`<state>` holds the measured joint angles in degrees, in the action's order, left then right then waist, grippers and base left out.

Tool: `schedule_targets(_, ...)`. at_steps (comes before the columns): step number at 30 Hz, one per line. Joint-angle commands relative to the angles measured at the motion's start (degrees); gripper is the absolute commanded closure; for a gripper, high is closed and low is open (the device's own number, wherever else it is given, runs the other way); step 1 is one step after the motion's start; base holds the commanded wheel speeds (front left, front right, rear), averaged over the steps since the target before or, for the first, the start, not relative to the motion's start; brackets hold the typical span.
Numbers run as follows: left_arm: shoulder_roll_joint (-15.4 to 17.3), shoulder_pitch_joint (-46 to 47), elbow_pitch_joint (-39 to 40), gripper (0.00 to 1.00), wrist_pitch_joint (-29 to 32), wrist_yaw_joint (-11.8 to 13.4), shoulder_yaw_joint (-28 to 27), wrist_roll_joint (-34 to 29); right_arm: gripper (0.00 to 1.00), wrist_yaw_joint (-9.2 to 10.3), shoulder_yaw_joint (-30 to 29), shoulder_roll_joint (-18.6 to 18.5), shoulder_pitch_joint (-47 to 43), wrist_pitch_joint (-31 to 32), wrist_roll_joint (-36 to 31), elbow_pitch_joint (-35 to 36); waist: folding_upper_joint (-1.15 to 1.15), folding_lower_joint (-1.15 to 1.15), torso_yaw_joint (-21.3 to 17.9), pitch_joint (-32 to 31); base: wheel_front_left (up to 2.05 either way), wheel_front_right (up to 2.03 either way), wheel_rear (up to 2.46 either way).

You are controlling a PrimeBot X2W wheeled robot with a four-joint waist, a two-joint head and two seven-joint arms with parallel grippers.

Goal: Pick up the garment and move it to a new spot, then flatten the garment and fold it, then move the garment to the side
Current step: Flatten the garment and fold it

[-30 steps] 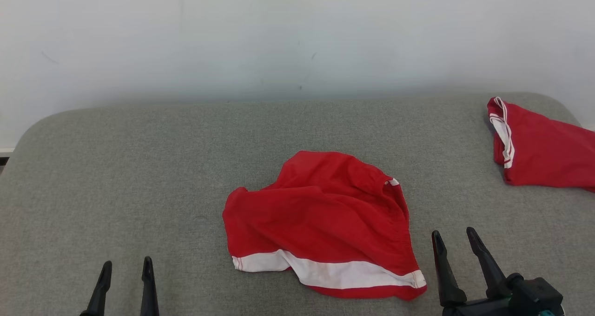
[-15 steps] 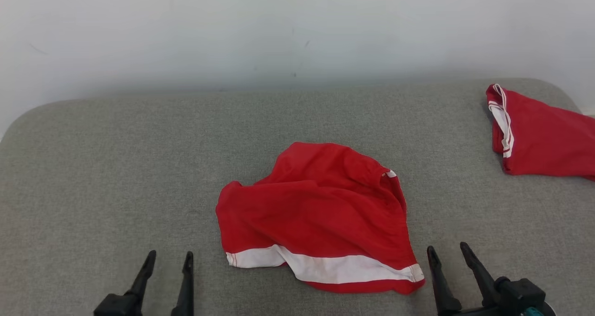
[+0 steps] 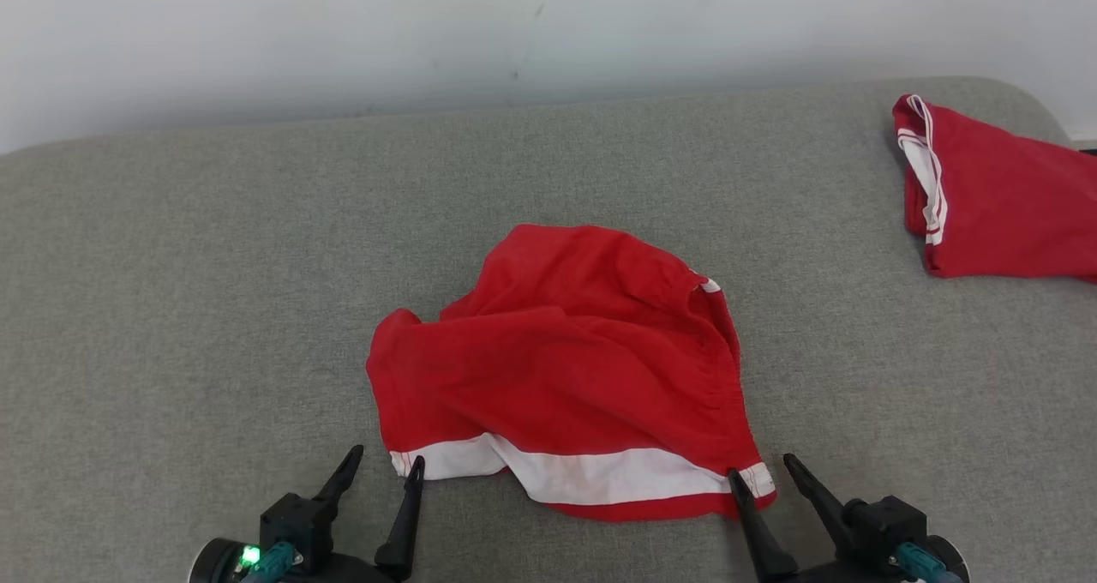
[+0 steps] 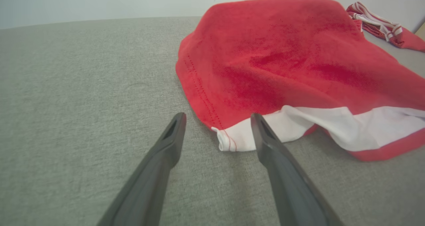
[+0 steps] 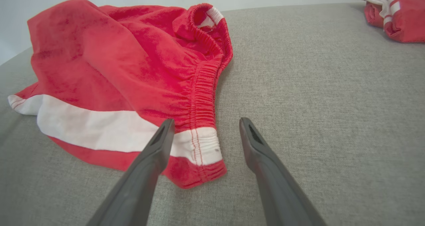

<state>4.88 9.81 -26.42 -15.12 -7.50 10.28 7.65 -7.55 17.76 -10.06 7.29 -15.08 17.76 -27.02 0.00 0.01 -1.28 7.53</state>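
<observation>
Plainly the pick-up is in hand: the crumpled red cloth garment with a white band (image 3: 566,369) lies toward the grey upholstered cushion's (image 3: 171,309) near edge. The left gripper (image 3: 387,456) and right gripper (image 3: 761,466), jaws apart, bracket its near corners; next they should close there.

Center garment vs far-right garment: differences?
Center garment lies spread and rumpled; far-right garment sits compact, cut off by the frame. Center garment has one broad white band; far-right garment has thin white stripes. Center garment's near corners sit by left claw and right claw; far-right garment is away from both. Both red, on grey upholstery.
</observation>
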Motion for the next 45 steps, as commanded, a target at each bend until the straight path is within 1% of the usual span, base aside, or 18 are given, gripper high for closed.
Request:
schedule_targets(1, 0.8, 1.2, -1.0, 0.00, 0.0, 0.1, 0.8, 1.0, 0.00, 0.15, 1.1, -0.4, 1.1, -0.1, 0.5, -0.6, 0.00, -0.01, -0.6, 1.0, 0.00, 0.00, 0.00)
schedule_targets(4, 1.6, 2.6, -2.7, 0.00, 0.0, 0.1, 2.9, 1.4, 0.00, 0.15, 3.5, -1.1, 2.0, -0.1, 1.2, -1.5, 0.00, -0.01, -0.8, 1.6, 0.00, 0.00, 0.00)
schedule_targets(5, 1.6, 2.6, -2.7, 0.00, 0.0, 0.1, 2.9, 1.4, 0.00, 0.15, 3.5, -1.1, 2.0, -0.1, 1.2, -1.5, 0.00, -0.01, -0.8, 1.6, 0.00, 0.00, 0.00)
schedule_targets(8, 2.2, 3.6, -3.8, 0.00, 0.0, 0.1, 4.4, 2.2, 0.00, 0.15, 6.2, -2.3, 2.5, -0.1, 2.0, -2.0, 0.00, -0.01, -0.7, 2.0, 0.00, 0.00, 0.00)
schedule_targets(17, 2.7, 5.7, -7.3, 0.00, 0.0, 0.1, 6.4, 4.3, 0.00, 0.15, 9.8, -4.3, 3.2, -0.1, 4.6, -1.2, 0.00, -0.01, -0.5, 2.2, 0.00, 0.00, 0.00)
schedule_targets(18, 2.7, 5.9, -7.6, 0.00, 0.0, 0.1, 6.5, 4.5, 0.03, 0.15, 10.2, -4.5, 3.3, -0.1, 4.8, -1.3, 0.00, -0.01, -0.5, 2.2, 0.00, 0.00, 0.00)
schedule_targets(19, 2.6, 6.0, -8.0, 0.00, 0.0, 0.1, 6.8, 4.7, 0.12, 0.15, 10.4, -4.6, 3.4, -0.1, 5.2, -1.4, 0.00, -0.01, -0.5, 2.1, 0.00, 0.00, 0.00)
schedule_targets(20, 2.5, 6.2, -8.6, 0.17, 0.0, 0.1, 7.1, 5.0, 0.55, 0.15, 10.7, -4.7, 3.5, -0.1, 5.4, -1.6, 0.00, -0.01, -0.5, 2.1, 0.00, 0.00, 0.00)
schedule_targets(21, 2.4, 6.5, -9.1, 0.60, 0.0, 0.1, 7.3, 5.2, 0.86, 0.15, 11.0, -4.7, 3.7, -0.1, 5.6, -1.8, 0.00, -0.01, -0.5, 2.1, 0.00, 0.00, 0.00)
schedule_targets(22, 2.4, 6.8, -9.7, 1.00, 0.0, 0.1, 7.6, 5.6, 1.00, 0.15, 11.1, -4.8, 4.0, -0.1, 5.8, -2.0, 0.00, -0.01, -0.5, 2.1, 0.00, 0.00, 0.00)
schedule_targets(26, 2.1, 6.9, -8.6, 1.00, 0.0, 0.1, 7.2, 7.1, 1.00, 0.15, 11.4, -4.8, 4.2, -0.1, 6.1, -0.2, 0.00, -0.01, -0.5, 2.0, 0.00, 0.00, 0.00)
schedule_targets(32, 2.8, 6.4, -2.7, 1.00, 0.0, 0.1, 3.9, 7.8, 1.00, 0.15, 10.1, -5.5, 4.1, -0.1, 7.6, 5.3, 0.00, -0.01, -0.4, 1.8, 0.00, 0.00, 0.00)
schedule_targets(35, 3.7, 8.9, 0.4, 1.00, 0.0, 0.1, 3.2, 7.7, 1.00, 0.15, 9.2, -6.2, 6.1, -0.1, 8.5, 8.2, 0.00, -0.01, -0.1, 2.0, 0.00, 0.00, 0.00)
schedule_targets(40, 6.6, 17.0, 3.5, 1.00, 0.0, 0.1, 3.9, 7.8, 1.00, 0.15, 9.6, -7.8, 14.4, -0.1, 9.9, 10.8, 0.00, -0.01, -0.5, 4.3, 0.00, 0.00, 0.00)
schedule_targets(45, 9.6, 31.1, 4.6, 1.00, 1.2, 0.1, 5.6, 9.7, 1.00, 0.15, 9.2, -8.7, 28.5, 0.9, 12.1, 10.8, 0.00, -0.01, -0.6, 10.3, 0.00, 0.00, 0.00)
